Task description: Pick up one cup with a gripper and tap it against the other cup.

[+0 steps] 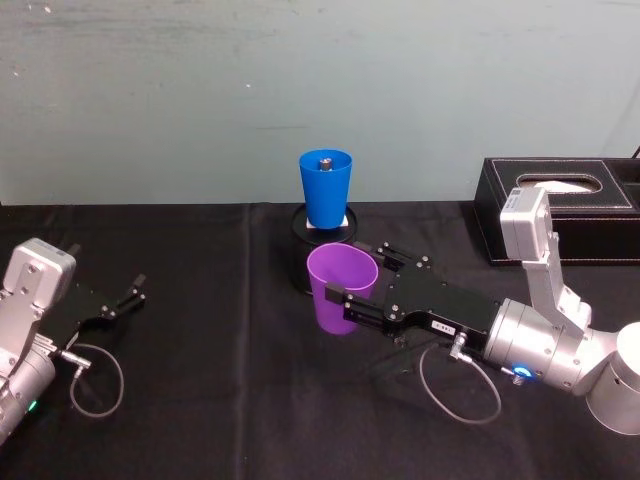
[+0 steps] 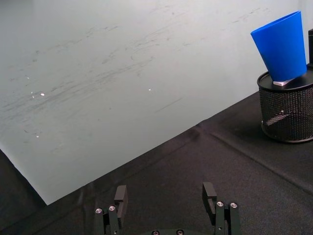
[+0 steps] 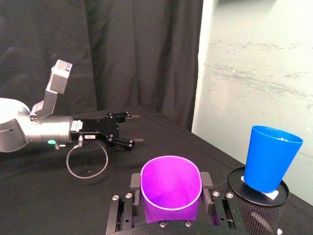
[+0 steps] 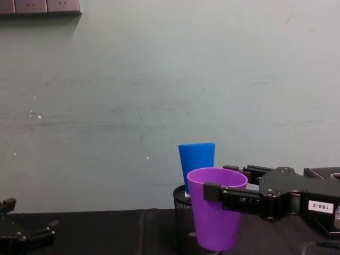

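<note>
The right gripper clasps the upright purple cup from the right, mid-bench. Just beyond it, the blue cup stands on a black holder. A tissue box sits far right. The left gripper lies at the left with its fingers spread.
</note>
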Controlling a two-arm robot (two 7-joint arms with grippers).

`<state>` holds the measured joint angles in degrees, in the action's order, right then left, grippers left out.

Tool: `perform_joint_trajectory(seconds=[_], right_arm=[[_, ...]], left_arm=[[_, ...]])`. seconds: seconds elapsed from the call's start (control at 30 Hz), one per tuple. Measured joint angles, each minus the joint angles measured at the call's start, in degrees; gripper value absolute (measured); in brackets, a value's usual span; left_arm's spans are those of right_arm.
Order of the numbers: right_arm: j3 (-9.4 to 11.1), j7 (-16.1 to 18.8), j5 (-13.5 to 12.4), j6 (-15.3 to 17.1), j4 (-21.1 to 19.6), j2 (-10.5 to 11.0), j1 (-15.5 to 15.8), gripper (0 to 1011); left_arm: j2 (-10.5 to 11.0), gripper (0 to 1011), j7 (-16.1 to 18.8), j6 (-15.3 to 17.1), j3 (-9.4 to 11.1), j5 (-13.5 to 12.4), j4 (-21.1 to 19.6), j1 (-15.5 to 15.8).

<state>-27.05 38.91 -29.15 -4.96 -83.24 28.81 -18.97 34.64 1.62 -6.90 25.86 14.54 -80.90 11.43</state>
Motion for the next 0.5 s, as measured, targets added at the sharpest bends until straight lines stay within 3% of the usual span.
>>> perform_joint_trajectory(seconds=[0.5], right_arm=[[0.0, 0.0, 0.0, 0.0, 0.0, 0.0, 0.0, 724]], left_arm=[[0.0, 1000, 0.0, 0.0, 0.0, 0.0, 0.0, 0.0]])
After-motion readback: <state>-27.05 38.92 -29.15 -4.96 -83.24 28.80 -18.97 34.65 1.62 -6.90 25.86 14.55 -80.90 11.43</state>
